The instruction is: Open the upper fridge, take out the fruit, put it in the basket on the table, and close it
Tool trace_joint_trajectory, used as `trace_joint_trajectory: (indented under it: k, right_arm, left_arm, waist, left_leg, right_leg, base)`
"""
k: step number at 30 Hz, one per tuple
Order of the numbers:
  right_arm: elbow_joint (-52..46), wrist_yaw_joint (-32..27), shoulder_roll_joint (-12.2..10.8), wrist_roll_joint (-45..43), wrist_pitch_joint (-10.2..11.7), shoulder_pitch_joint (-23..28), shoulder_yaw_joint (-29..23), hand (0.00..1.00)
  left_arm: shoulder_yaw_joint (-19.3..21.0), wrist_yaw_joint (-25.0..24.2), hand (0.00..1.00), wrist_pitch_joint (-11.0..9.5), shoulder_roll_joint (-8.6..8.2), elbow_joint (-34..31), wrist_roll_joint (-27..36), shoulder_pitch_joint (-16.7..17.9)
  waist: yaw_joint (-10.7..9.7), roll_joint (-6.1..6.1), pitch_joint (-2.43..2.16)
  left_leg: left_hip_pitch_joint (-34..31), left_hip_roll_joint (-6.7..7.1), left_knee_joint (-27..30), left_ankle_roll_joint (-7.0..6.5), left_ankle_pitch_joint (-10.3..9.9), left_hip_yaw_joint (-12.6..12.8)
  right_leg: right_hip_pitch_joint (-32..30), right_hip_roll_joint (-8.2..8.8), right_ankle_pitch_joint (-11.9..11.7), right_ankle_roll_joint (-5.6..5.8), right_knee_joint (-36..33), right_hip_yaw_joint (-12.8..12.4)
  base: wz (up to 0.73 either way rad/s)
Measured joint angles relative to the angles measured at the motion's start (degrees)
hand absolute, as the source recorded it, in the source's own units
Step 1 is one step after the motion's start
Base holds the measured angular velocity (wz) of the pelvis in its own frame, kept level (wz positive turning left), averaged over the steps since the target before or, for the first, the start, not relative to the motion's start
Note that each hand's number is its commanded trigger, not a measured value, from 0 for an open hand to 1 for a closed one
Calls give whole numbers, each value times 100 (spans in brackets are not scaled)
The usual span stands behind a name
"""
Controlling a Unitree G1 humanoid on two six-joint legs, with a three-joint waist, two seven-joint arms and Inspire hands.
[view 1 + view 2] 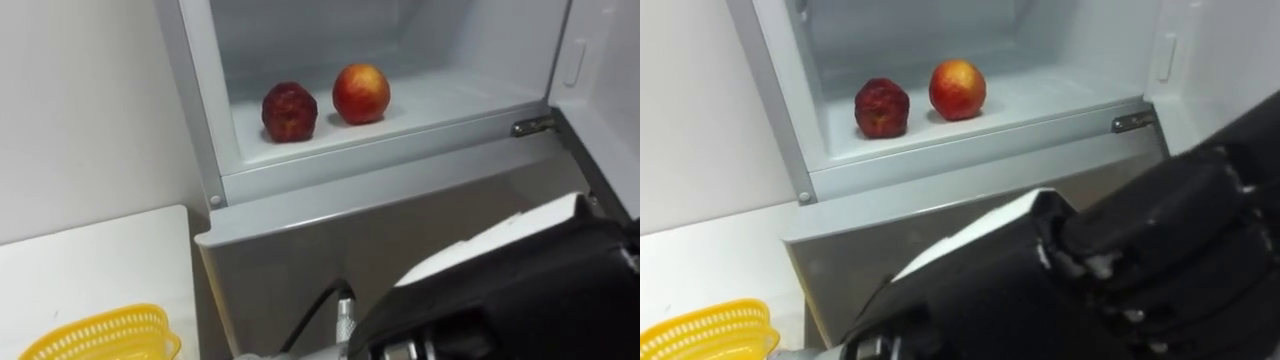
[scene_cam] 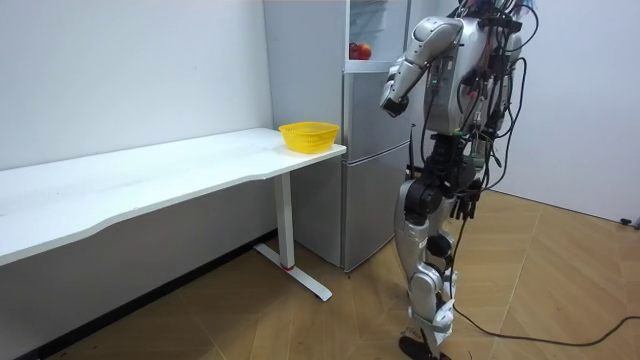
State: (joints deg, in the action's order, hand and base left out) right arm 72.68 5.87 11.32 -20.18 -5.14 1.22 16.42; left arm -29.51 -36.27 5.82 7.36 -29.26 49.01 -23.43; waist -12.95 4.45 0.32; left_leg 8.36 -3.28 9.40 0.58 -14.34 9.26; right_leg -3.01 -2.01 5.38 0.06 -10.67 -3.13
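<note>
Nearest the camera, in the lower right of the eye views, the left hand is seen reaching from the bottom edge toward the right edge, dark with a white plate on top. The left hand is made out in the room view, held up in front of the fridge, level with the top of the lower door. Whether it is open or closed cannot be told. The right hand is seen hanging by the hip, and its state cannot be told either. The robot is seen upright before the fridge, at the room view's right of it.

In the lower left corner of the eye views a yellow basket is set on the white table, at the table end beside the fridge.

Farther off, above the closed lower door, the upper compartment is open. On its white shelf, in the upper centre of the frame, two fruits are laid near each other but apart. The dark fruit is on the left and the red-orange fruit on the right, slightly farther back. Both lie up and to the left of the hand, well apart from it. In the room view they show as a red spot up and to the left of the left hand, untouched.

At the upper right the upper door stands open on its hinge.
</note>
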Motion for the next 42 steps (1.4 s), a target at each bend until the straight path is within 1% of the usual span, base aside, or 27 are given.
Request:
trace_joint_trajectory:
  k: [2, 4, 5, 6, 7, 9, 11, 14, 19, 24, 28, 30, 32, 35, 37, 38, 39, 40, 41, 42]
  right_arm:
    - [-61, 5, -17, -1, -11, -4, 30, 0]
    - [-98, 16, -23, -1, -52, -3, 30, 0]
    - [-100, 23, -24, -1, -80, 1, 30, 0]
    - [-101, 35, -26, 0, -110, 1, 30, 0]
    - [-101, 44, -26, 2, -126, 1, 30, 0]
    - [-130, 65, -23, 2, -171, -3, 33, 0]
    - [-141, 65, -24, 2, -191, -4, 33, 0]
    - [-137, 57, -22, 2, -189, -11, 30, 0]
    - [-134, 51, -21, 45, -186, -23, 31, 0]
    - [-134, 15, -21, 78, -190, -40, 31, 0]
    - [-134, 12, -21, 95, -189, -41, 26, 0]
    - [-138, 12, -21, 92, -189, -41, 26, 0]
    - [-139, 17, -22, 173, -186, -34, 27, 0]
    - [-136, 37, -20, 270, -174, -30, 26, 0]
    - [-130, 32, -16, 239, -151, -21, 18, 0]
    - [-97, 26, -15, 207, -114, -24, 16, 0]
    - [-69, 12, -16, 228, -77, -23, 8, 0]
    - [-36, 10, -16, 258, -49, -27, -16, 0]
    - [8, 8, -12, 278, -1, -27, -96, 0]
    - [42, 0, 3, 285, 10, -30, -166, 0]
  left_arm:
    - [-14, 82, 0, 17, -13, 0, 0, -16]
    - [-60, 106, 0, 48, -15, 20, -2, -135]
    - [-123, 136, 0, 62, -35, 94, -2, -271]
    - [-177, 170, 0, 83, -81, 181, -2, -401]
    - [-213, 187, 0, 87, -112, 222, -1, -461]
    - [-283, 226, 0, 153, -245, 319, -2, -611]
    - [-302, 268, 0, 197, -269, 354, -2, -701]
    - [-338, 363, 0, 211, -270, 381, -2, -784]
    - [-371, 447, 0, 209, -292, 407, -2, -804]
    - [-446, 549, 0, 210, -358, 407, -2, -807]
    - [-453, 584, 0, 211, -384, 407, -2, -813]
    - [-445, 602, 0, 211, -384, 407, -12, -814]
    - [-433, 615, 0, 211, -383, 403, -43, -817]
    - [-419, 616, 0, 210, -379, 401, -43, -817]
    - [-394, 615, 0, 209, -358, 390, -53, -816]
    - [-342, 616, 0, 208, -295, 353, -52, -805]
    - [-243, 617, 0, 207, -175, 255, -48, -722]
    - [-177, 626, 0, 204, -94, 184, -50, -659]
    - [-22, 646, 0, 199, 72, 64, -53, -554]
    - [120, 682, 0, 147, 238, 50, -58, -480]
  waist:
    - [-70, -4, -1]
    - [-103, -8, 2]
    - [-108, -8, 2]
    - [-108, -8, 2]
    - [-109, -7, 2]
    - [-122, -6, 1]
    - [-178, -5, 2]
    - [-267, -6, 3]
    - [-342, -7, 5]
    - [-412, -6, 5]
    - [-413, -5, 5]
    - [-404, -6, 6]
    - [-373, -10, 8]
    - [-320, -37, 26]
    - [-230, -46, 33]
    - [-162, -45, 33]
    - [-71, -44, 34]
    - [-30, -44, 34]
    - [95, -45, 34]
    - [223, -53, 39]
  left_leg:
    - [1, 0, -2, 0, 0, -2]
    - [29, 1, -12, 0, 0, -1]
    - [48, 2, -16, 0, 0, -1]
    - [92, 3, -25, 0, 0, 1]
    - [112, 3, -29, 0, 0, 2]
    - [137, 4, -28, 0, 0, 11]
    - [136, 3, -28, 0, 0, 12]
    - [144, 2, -28, 0, 0, 12]
    - [115, 6, -28, 0, 0, 18]
    - [91, 5, -28, 0, 0, 22]
    - [102, 6, -30, 0, 0, 24]
    - [128, 3, -55, 0, 0, 115]
    - [129, 4, -61, 0, 0, 146]
    - [125, 4, -62, 0, 0, 154]
    - [122, 4, -62, 0, 0, 155]
    - [126, 3, -66, 1, 0, 154]
    - [134, 2, -64, 1, 1, 151]
    - [136, 0, -60, 1, 2, 146]
    - [138, -2, -57, 1, 2, 145]
    - [135, -2, -58, 1, 2, 144]
  right_leg:
    - [6, 2, 0, 0, 0, 6]
    - [22, -1, 0, 1, 5, -5]
    - [45, -1, 0, 1, 7, -6]
    - [68, -3, 1, 2, 10, -14]
    - [81, -6, 1, 2, 11, -22]
    - [97, -19, 1, 2, 10, -74]
    - [97, -21, 1, 2, 8, -73]
    - [98, -25, 1, 2, 3, -79]
    - [73, -23, 2, 4, 3, -82]
    - [48, -24, 3, 5, 3, -86]
    - [58, -27, 3, 5, 10, -100]
    - [61, -38, 3, 5, 6, -132]
    - [52, -33, 3, 5, 4, -133]
    - [52, -30, 3, 6, 4, -128]
    - [46, -31, 3, 6, 1, -127]
    - [48, -34, 3, 6, 0, -118]
    - [50, -37, 3, 5, -7, -119]
    - [50, -40, 2, 4, -7, -122]
    - [43, -44, -1, 0, -16, -127]
    - [44, -44, -2, -2, -19, -120]
  base:
    - [2]
    - [0]
    - [0]
    - [0]
    - [-8]
    - [-11]
    - [-2]
    - [0]
    - [0]
    - [0]
    - [-1]
    - [-7]
    - [-3]
    - [0]
    - [0]
    - [0]
    - [0]
    - [-5]
    - [0]
    - [0]
